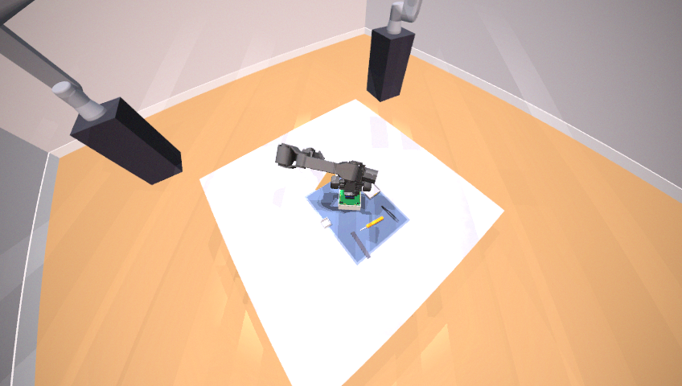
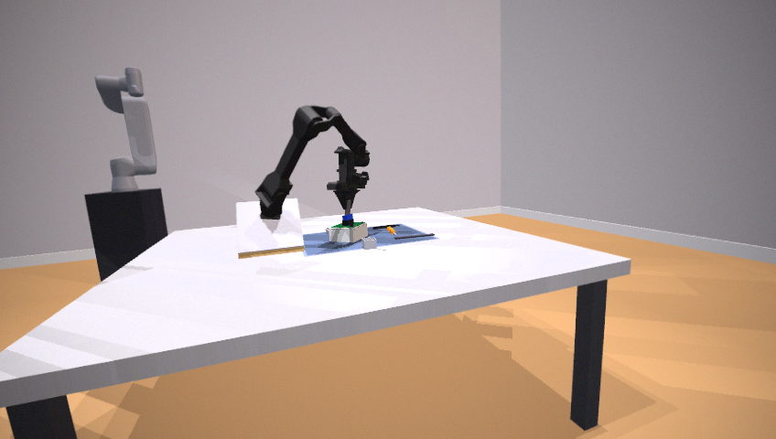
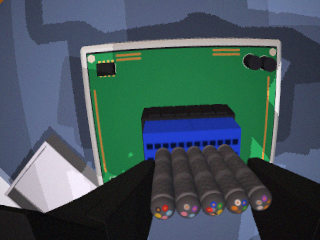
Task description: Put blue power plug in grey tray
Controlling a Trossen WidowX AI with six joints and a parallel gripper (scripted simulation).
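Wrist view, lower centre: the gripper (image 1: 350, 193) (image 2: 348, 210) (image 3: 202, 171) was part-open, clamped on the blue power plug (image 2: 347, 217) (image 3: 191, 132), apparently seated in its black socket (image 2: 347, 222) (image 3: 187, 111). Loosening was in hand; gentle rocking was needed next.

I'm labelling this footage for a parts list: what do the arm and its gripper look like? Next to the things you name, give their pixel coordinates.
The arm (image 1: 324, 165) (image 2: 292, 153) is dark grey to black, with chunky rounded joints. The gripper (image 2: 347, 210) (image 3: 202, 171) matches, its black fingers broad and tapering. No markings are legible.

Beside the end effector (image 1: 349, 193) (image 2: 348, 213) (image 3: 202, 171), a pale open-topped box (image 3: 52, 175) obstructs low sideways passage; above the green circuit board (image 1: 350, 199) (image 2: 356, 224) (image 3: 125, 95), space opens ahead.
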